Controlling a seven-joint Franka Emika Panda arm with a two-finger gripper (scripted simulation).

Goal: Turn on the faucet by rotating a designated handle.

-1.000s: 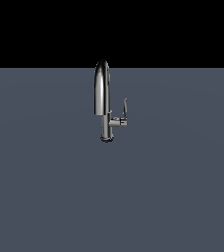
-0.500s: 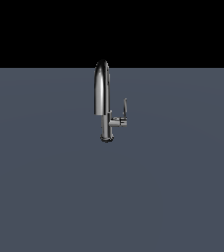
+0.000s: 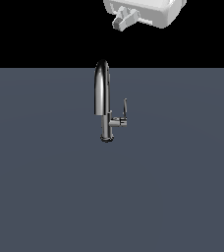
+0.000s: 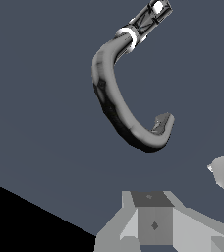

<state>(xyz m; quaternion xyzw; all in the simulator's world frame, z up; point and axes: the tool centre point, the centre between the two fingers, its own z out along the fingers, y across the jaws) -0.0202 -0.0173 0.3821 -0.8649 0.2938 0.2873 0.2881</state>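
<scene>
The faucet point(image 3: 103, 103) is standing upright on the grey table point(image 3: 45, 187), near the middle of the exterior view. Its arched spout is curving over at the top. The handle point(image 3: 125, 108) is pointing up, on a short stub at the exterior view's right side of the base.

The hand point(image 3: 124, 20) is hanging high above the faucet, at the top edge of the exterior view, well apart from it and touching nothing. It is partly cut off there, so I cannot tell if its fingers are spread or pressed together.
</scene>
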